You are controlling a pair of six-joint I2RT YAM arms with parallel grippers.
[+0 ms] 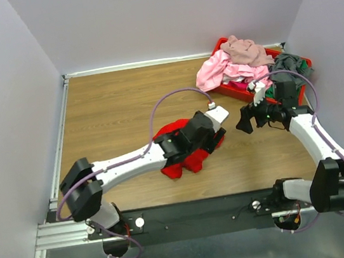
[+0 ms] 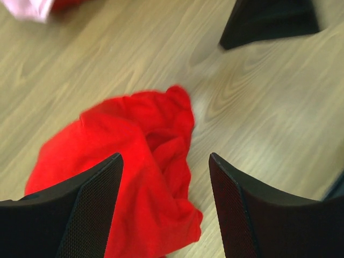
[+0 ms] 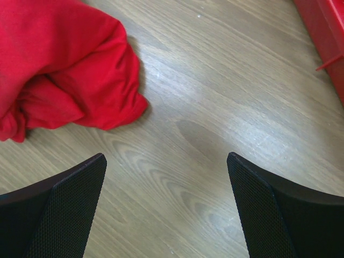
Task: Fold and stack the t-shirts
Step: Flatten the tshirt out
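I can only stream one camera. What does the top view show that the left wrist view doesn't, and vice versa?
Only top: the tray holding a beige shirt and a grey shirt. Only left wrist: the left gripper plainly open. Both: the crumpled red shirt on the table, and part of the pink shirt.

Both arms reach inward, left gripper (image 2: 164,162) and right gripper (image 3: 166,159) spread wide.

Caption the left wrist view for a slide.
Open left gripper poised above the crumpled red t-shirt on the wooden table.
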